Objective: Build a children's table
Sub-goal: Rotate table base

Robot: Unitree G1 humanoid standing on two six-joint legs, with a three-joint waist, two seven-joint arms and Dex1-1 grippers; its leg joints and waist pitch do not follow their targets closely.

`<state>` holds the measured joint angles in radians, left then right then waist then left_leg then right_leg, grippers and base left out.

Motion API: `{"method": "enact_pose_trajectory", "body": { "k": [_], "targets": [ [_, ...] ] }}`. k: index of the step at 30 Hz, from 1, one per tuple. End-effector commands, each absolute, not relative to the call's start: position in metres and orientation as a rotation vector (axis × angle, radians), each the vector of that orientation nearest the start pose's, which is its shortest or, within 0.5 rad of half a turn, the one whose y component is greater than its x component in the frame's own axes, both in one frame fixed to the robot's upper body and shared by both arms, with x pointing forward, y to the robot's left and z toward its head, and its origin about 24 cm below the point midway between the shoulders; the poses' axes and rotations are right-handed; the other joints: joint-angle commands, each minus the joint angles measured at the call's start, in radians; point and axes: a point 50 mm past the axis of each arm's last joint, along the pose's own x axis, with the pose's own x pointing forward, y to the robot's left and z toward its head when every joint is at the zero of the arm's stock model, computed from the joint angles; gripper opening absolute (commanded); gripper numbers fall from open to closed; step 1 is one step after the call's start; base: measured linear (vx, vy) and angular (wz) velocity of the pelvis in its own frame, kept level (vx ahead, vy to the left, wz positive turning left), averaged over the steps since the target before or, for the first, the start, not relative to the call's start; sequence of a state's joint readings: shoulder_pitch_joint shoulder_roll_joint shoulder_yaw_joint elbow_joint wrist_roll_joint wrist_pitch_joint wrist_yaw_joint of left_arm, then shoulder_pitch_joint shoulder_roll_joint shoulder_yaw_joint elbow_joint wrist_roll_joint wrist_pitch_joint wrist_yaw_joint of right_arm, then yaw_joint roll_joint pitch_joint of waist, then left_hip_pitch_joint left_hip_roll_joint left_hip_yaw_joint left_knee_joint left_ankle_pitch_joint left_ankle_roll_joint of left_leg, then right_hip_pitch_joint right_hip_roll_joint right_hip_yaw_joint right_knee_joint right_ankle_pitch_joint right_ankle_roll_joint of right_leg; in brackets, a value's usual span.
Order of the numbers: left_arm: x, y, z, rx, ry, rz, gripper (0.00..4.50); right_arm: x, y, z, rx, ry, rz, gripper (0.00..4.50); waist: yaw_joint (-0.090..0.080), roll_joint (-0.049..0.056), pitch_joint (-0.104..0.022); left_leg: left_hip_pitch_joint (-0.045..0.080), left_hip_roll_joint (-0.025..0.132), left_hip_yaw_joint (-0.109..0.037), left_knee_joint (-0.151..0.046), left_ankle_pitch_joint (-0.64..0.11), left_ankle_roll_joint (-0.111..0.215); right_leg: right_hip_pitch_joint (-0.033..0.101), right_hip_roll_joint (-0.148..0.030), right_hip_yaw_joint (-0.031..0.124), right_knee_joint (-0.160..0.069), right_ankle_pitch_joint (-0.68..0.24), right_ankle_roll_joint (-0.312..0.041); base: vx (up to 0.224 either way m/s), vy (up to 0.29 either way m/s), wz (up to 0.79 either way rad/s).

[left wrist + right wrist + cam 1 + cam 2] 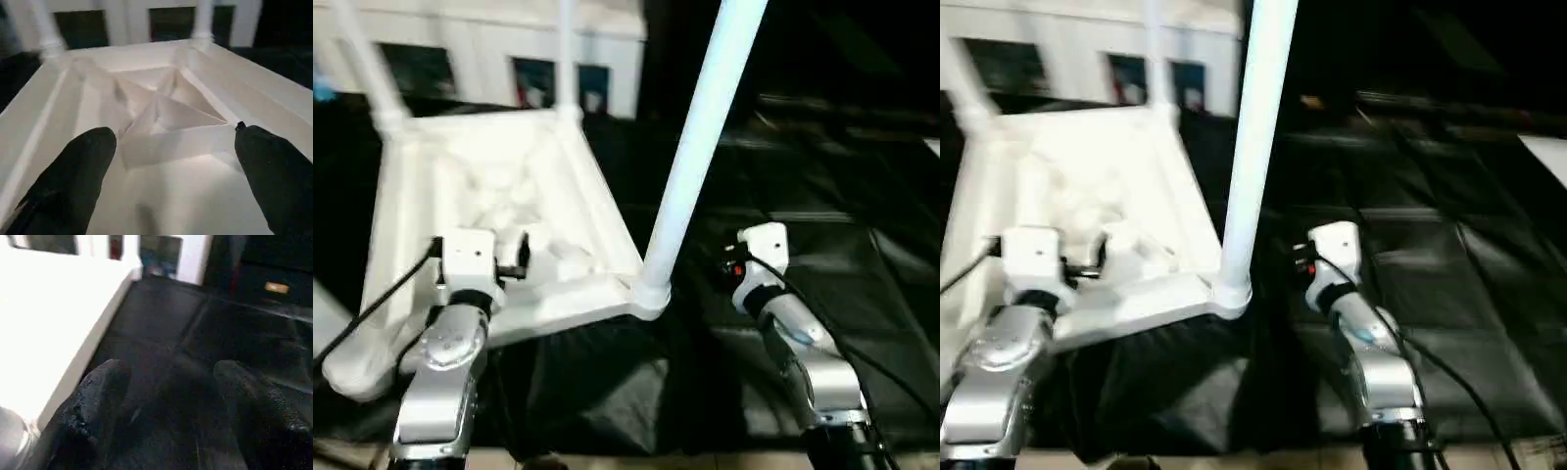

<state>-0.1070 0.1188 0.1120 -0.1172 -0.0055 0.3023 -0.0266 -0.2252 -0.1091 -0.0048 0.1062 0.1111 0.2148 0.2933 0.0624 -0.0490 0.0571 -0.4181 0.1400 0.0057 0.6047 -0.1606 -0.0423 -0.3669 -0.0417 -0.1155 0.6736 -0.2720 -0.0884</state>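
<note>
The children's table (509,196) lies upside down on the black cloth (842,225) of the work table, its ribbed underside facing up. 3 legs stand up from corner sockets: the nearest leg (700,137) rises from the near corner on the robot's right, tilting away to the right as it goes up, and 2 more legs (566,59) rise from the far corners. At the near corner on the robot's left a rounded white end (347,367) sticks out low; a 4th leg runs from there out to the left.

The left gripper (171,161) hangs over the near part of the underside with its 2 black fingers (73,176) spread wide and nothing between them. Beyond the fingertips, a raised rib wall crosses between the 2 fingers, and further on the ribs meet in a star shape at the middle of the top. It is not clear whether the fingertips touch the plastic.

The right gripper (171,396) is low over the black cloth, just to the right of the nearest leg's socket and apart from it. Its 2 fingers (98,391) are partly open with only cloth between them. The white side rim of the tabletop (63,308) runs alongside the left finger, close by it.
</note>
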Motion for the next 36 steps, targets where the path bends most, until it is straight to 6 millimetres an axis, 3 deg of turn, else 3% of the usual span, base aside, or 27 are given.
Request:
{"method": "enact_pose_trajectory", "body": {
  "k": [1, 2, 3, 4, 5, 6, 7, 8, 9, 10, 11, 12, 14, 15, 16, 18, 19, 20, 21, 23, 24, 25, 26, 29, 30, 34, 36],
  "targets": [
    [0.277, 0.184, 0.075, 0.089, 0.069, 0.054, 4.45, 0.295, -0.148, 0.059, 0.043, 0.104, 0.317, 3.29, 0.033, -0.015, -0.046, 0.037, -0.002, 0.080, 0.053, -0.139, 0.054, 0.020, -0.191, 0.124, -0.207, -0.460, -0.039, -0.032, -0.156, 0.01],
    [0.278, 0.182, 0.076, 0.098, 0.069, 0.037, 4.45, 0.296, -0.147, 0.061, 0.046, 0.090, 0.326, 3.29, 0.070, -0.018, -0.035, -0.009, 0.025, 0.083, 0.056, -0.088, 0.047, 0.044, -0.228, 0.170, -0.211, -0.611, 0.108, -0.032, -0.156, 0.01],
    [0.279, 0.180, 0.076, 0.105, 0.064, 0.026, 4.45, 0.297, -0.146, 0.063, 0.034, 0.081, 0.337, 3.29, 0.096, -0.025, -0.048, -0.024, 0.031, 0.074, 0.074, -0.147, 0.071, 0.069, -0.253, 0.223, -0.189, -0.603, 0.183, -0.026, -0.125, -0.06],
    [0.280, 0.179, 0.077, 0.095, 0.063, 0.018, 4.45, 0.297, -0.146, 0.064, 0.025, 0.079, 0.337, 3.29, 0.105, -0.024, -0.055, -0.033, 0.030, 0.066, 0.092, -0.168, 0.084, 0.080, -0.271, 0.244, -0.180, -0.529, 0.183, -0.019, -0.076, 0.05],
    [0.280, 0.178, 0.077, 0.107, 0.066, 0.012, 4.45, 0.299, -0.148, 0.064, 0.018, 0.080, 0.324, 3.29, 0.112, -0.021, -0.056, -0.043, 0.025, 0.052, 0.112, -0.161, 0.088, 0.091, -0.280, 0.249, -0.169, -0.337, 0.121, -0.019, -0.076, 0.05],
    [0.281, 0.177, 0.076, 0.112, 0.083, 0.008, 4.45, 0.301, -0.150, 0.065, 0.019, 0.081, 0.313, 3.29, 0.113, -0.011, -0.047, -0.024, 0.035, 0.048, 0.087, -0.120, 0.059, 0.077, -0.254, 0.205, -0.165, -0.177, -0.012, 0.000, 0.000, 0.00],
    [0.281, 0.177, 0.075, 0.113, 0.087, 0.007, 4.45, 0.301, -0.151, 0.065, 0.020, 0.081, 0.311, 3.29, 0.113, -0.006, -0.049, -0.008, 0.040, 0.055, 0.055, -0.084, 0.047, 0.071, -0.220, 0.171, -0.157, -0.118, -0.080, 0.000, 0.000, 0.00],
    [0.281, 0.176, 0.075, 0.115, 0.093, 0.005, 4.45, 0.302, -0.152, 0.066, 0.020, 0.080, 0.303, 3.29, 0.105, 0.016, -0.055, 0.024, 0.054, 0.077, -0.024, -0.013, 0.060, 0.060, -0.139, 0.108, -0.138, -0.047, -0.155, 0.000, 0.000, 0.00],
    [0.282, 0.176, 0.076, 0.099, 0.082, 0.001, 4.45, 0.304, -0.156, 0.067, 0.017, 0.081, 0.293, 3.29, 0.089, 0.039, -0.067, 0.076, 0.096, 0.080, -0.057, 0.017, 0.116, 0.023, -0.073, 0.071, -0.103, 0.013, -0.136, -0.026, 0.098, 0.12],
    [0.282, 0.174, 0.077, 0.086, 0.071, -0.007, 4.45, 0.304, -0.159, 0.068, 0.011, 0.084, 0.287, 3.29, 0.072, 0.044, -0.070, 0.087, 0.128, 0.067, -0.067, 0.001, 0.133, 0.013, -0.059, 0.064, -0.081, 0.035, -0.121, -0.031, 0.127, 0.10],
    [0.282, 0.173, 0.077, 0.074, 0.062, -0.016, 4.45, 0.305, -0.161, 0.068, 0.006, 0.087, 0.282, 3.29, 0.067, 0.056, -0.068, 0.088, 0.147, 0.067, -0.076, -0.086, 0.121, 0.009, -0.070, 0.064, -0.081, 0.034, -0.105, -0.031, 0.127, 0.10],
    [0.283, 0.173, 0.077, 0.071, 0.059, -0.019, 4.45, 0.305, -0.162, 0.068, 0.006, 0.089, 0.281, 3.29, 0.063, 0.052, -0.064, 0.084, 0.145, 0.074, -0.083, -0.152, 0.092, 0.013, -0.075, 0.068, -0.088, 0.031, -0.103, -0.034, 0.108, 0.07],
    [0.284, 0.173, 0.077, 0.070, 0.055, -0.022, 4.45, 0.304, -0.164, 0.066, -0.002, 0.099, 0.279, 3.29, 0.051, 0.040, -0.048, 0.080, 0.109, 0.105, -0.101, -0.393, -0.040, 0.023, -0.097, 0.082, -0.125, -0.094, -0.086, -0.037, 0.086, 0.05],
    [0.285, 0.171, 0.076, 0.049, 0.055, -0.027, 4.45, 0.302, -0.166, 0.063, -0.012, 0.111, 0.278, 3.29, 0.048, 0.031, -0.047, 0.075, 0.099, 0.112, -0.102, -0.427, -0.066, 0.027, -0.106, 0.088, -0.137, -0.183, -0.055, -0.038, 0.067, -0.04],
    [0.285, 0.170, 0.075, 0.034, 0.057, -0.029, 4.45, 0.301, -0.167, 0.062, -0.013, 0.115, 0.278, 3.29, 0.048, 0.031, -0.048, 0.076, 0.097, 0.113, -0.101, -0.431, -0.072, 0.024, -0.109, 0.091, -0.141, -0.215, -0.042, 0.000, 0.000, 0.00],
    [0.286, 0.168, 0.074, 0.027, 0.066, -0.038, 4.45, 0.298, -0.167, 0.061, -0.016, 0.121, 0.279, 3.29, 0.034, 0.026, -0.053, 0.068, 0.095, 0.116, -0.101, -0.398, -0.073, 0.025, -0.112, 0.094, -0.147, -0.239, -0.019, 0.000, 0.000, 0.00],
    [0.287, 0.167, 0.074, 0.027, 0.070, -0.042, 4.45, 0.297, -0.167, 0.061, -0.015, 0.125, 0.277, 3.29, 0.027, 0.000, -0.053, 0.063, 0.096, 0.120, -0.100, -0.377, -0.065, 0.026, -0.111, 0.095, -0.150, -0.239, -0.012, 0.000, 0.000, 0.00],
    [0.287, 0.165, 0.073, 0.062, 0.073, -0.052, 4.45, 0.294, -0.170, 0.058, -0.013, 0.142, 0.268, 3.29, 0.028, 0.006, -0.052, 0.064, 0.093, 0.123, -0.099, -0.356, -0.058, 0.020, -0.111, 0.099, -0.149, -0.247, -0.005, 0.000, 0.000, 0.00],
    [0.287, 0.163, 0.072, 0.056, 0.076, -0.063, 4.45, 0.293, -0.172, 0.057, -0.018, 0.153, 0.268, 3.29, 0.021, -0.008, -0.054, 0.060, 0.093, 0.124, -0.097, -0.329, -0.050, 0.023, -0.113, 0.100, -0.148, -0.245, -0.001, 0.000, 0.000, 0.00],
    [0.287, 0.162, 0.071, 0.051, 0.076, -0.071, 4.45, 0.291, -0.174, 0.057, -0.021, 0.160, 0.273, 3.29, 0.019, -0.006, -0.058, 0.058, 0.093, 0.127, -0.093, -0.274, -0.042, 0.022, -0.112, 0.103, -0.145, -0.188, -0.001, 0.000, 0.000, 0.00],
    [0.286, 0.159, 0.069, 0.046, 0.080, -0.075, 4.45, 0.289, -0.179, 0.055, -0.031, 0.176, 0.289, 3.29, 0.016, 0.005, -0.059, 0.054, 0.093, 0.126, -0.092, -0.244, -0.040, 0.025, -0.108, 0.104, -0.138, -0.133, -0.008, 0.000, 0.000, 0.00],
    [0.286, 0.160, 0.069, 0.042, 0.081, -0.074, 4.45, 0.288, -0.179, 0.055, -0.035, 0.177, 0.290, 3.29, 0.015, -0.002, -0.060, 0.055, 0.094, 0.128, -0.090, -0.235, -0.036, 0.025, -0.106, 0.104, -0.139, -0.105, -0.010, 0.000, 0.000, 0.00],
    [0.285, 0.158, 0.068, 0.023, 0.082, -0.072, 4.45, 0.287, -0.183, 0.054, -0.056, 0.185, 0.286, 3.29, 0.015, 0.003, -0.062, 0.056, 0.091, 0.130, -0.086, -0.216, -0.030, 0.025, -0.104, 0.105, -0.132, -0.058, -0.024, 0.000, 0.000, 0.00],
    [0.282, 0.147, 0.062, 0.008, 0.091, -0.094, 4.45, 0.282, -0.192, 0.055, -0.061, 0.194, 0.249, 3.29, 0.010, -0.005, -0.064, 0.055, 0.089, 0.138, -0.079, -0.164, 0.002, 0.028, -0.100, 0.107, -0.129, 0.023, -0.053, 0.000, 0.000, 0.00],
    [0.282, 0.145, 0.060, 0.004, 0.101, -0.100, 4.45, 0.280, -0.192, 0.055, -0.060, 0.196, 0.245, 3.29, 0.010, 0.000, -0.064, 0.056, 0.089, 0.139, -0.078, -0.154, 0.013, 0.028, -0.100, 0.108, -0.127, 0.035, -0.063, 0.000, 0.000, 0.00],
    [0.280, 0.138, 0.056, 0.015, 0.112, -0.116, 4.45, 0.276, -0.192, 0.056, -0.064, 0.196, 0.243, 3.29, 0.004, -0.003, -0.060, 0.057, 0.092, 0.140, -0.081, -0.187, 0.018, 0.027, -0.099, 0.106, -0.135, -0.028, -0.070, 0.000, 0.000, 0.00],
    [0.284, 0.139, 0.056, 0.026, 0.115, -0.107, 4.45, 0.276, -0.187, 0.056, -0.041, 0.183, 0.238, 3.29, -0.004, 0.010, -0.057, 0.060, 0.093, 0.137, -0.086, -0.244, 0.002, 0.023, -0.095, 0.105, -0.144, -0.089, -0.063, 0.000, 0.000, 0.00]
  ]
}}
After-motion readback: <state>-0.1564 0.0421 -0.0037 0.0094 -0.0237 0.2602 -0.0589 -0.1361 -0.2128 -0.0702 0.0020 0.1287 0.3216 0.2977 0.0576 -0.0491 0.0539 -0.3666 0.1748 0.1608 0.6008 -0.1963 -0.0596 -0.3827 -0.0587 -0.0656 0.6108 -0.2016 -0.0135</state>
